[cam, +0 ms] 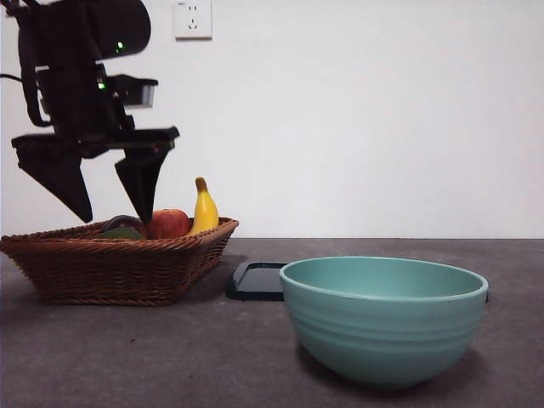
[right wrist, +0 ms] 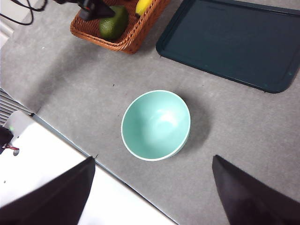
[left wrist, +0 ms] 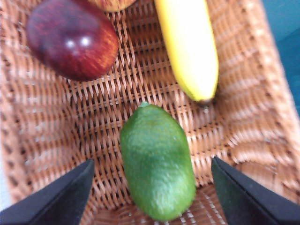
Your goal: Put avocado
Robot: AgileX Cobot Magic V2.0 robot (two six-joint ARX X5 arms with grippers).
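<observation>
Left gripper (left wrist: 152, 197) fingers are spread wide, nothing between the pads touching; the avocado (left wrist: 157, 161) sits below them, under the gap, clear of both, lying in the wicker basket (left wrist: 243, 117). Front view: the same gripper (cam: 115, 212) hangs just above the basket (cam: 119, 268), fingertips down near the rim line. Beyond the fingertips in the basket: dark red-purple fruit (left wrist: 70, 40) off to one side, banana (left wrist: 190, 47) to the other, its tip just short of the avocado. Red apple (cam: 169, 223) next to the banana (cam: 204, 208) in the front view.

Right gripper (right wrist: 152, 192) fingers also apart, holding nothing, high over the table (right wrist: 84, 84). Teal bowl (right wrist: 156, 124) lies beyond its fingertips, empty. Dark tray (right wrist: 229, 40) further out past the bowl, basket (right wrist: 126, 40) with avocado (right wrist: 113, 22) beside the tray.
</observation>
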